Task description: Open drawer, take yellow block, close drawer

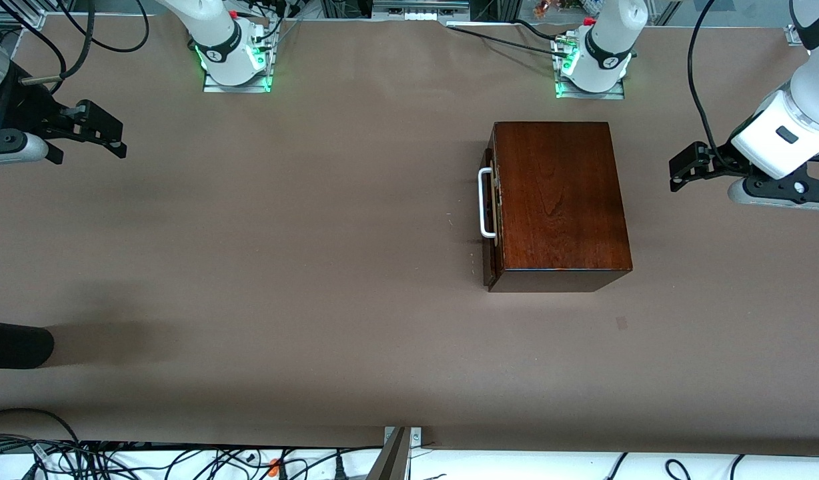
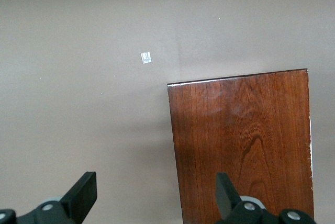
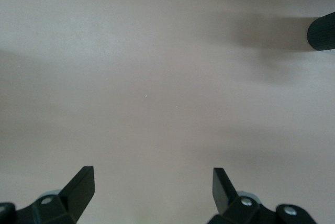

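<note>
The glossy dark-brown wooden box (image 1: pixel 559 197) stands on the table toward the left arm's end. Its drawer (image 1: pixel 489 257) looks shut, with the dark front against the box and the white loop handle (image 1: pixel 486 203) facing the right arm's end. The box top also shows in the left wrist view (image 2: pixel 243 145). The yellow block is hidden. My left gripper (image 1: pixel 681 170) is open and empty, up in the air beside the box on the side away from the handle; it shows in its own wrist view (image 2: pixel 154 192). My right gripper (image 1: pixel 108 132) is open and empty over bare table at the right arm's end, seen in its wrist view (image 3: pixel 153 187).
A black rounded object (image 1: pixel 16 343) pokes in over the table at the right arm's end and shows in the right wrist view (image 3: pixel 320 33). A small tape mark (image 1: pixel 621 323) lies nearer the front camera than the box. Cables lie along the table's front edge.
</note>
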Available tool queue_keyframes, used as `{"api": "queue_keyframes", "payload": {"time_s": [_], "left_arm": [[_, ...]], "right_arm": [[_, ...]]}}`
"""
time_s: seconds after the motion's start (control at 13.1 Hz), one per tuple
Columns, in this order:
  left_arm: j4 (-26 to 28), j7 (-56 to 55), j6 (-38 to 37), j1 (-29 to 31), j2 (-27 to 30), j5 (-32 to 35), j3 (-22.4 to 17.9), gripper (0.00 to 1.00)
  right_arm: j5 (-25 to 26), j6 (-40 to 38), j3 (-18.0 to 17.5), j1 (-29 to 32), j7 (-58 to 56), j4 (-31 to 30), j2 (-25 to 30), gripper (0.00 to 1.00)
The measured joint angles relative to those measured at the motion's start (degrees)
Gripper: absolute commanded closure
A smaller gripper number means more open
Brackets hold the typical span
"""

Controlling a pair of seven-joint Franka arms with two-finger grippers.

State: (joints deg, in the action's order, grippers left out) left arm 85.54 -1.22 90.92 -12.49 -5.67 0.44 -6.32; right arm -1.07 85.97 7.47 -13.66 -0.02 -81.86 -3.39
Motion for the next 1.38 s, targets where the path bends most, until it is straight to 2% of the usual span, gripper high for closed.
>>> {"api": "queue_keyframes", "payload": {"time_s": [0.99, 1.38], "left_arm": [[-0.1, -1.3, 0.0, 0.0, 0.0, 0.0, 0.1, 0.00], [-0.2, -5.9, 0.0, -0.2, 0.1, 0.0, 4.1, 0.00]], "right_arm": [[0.0, -0.1, 0.4, 0.1, 0.0, 0.0, 0.0, 0.00], [0.0, -0.1, 0.4, 0.1, 0.0, 0.0, 0.0, 0.00]]}}
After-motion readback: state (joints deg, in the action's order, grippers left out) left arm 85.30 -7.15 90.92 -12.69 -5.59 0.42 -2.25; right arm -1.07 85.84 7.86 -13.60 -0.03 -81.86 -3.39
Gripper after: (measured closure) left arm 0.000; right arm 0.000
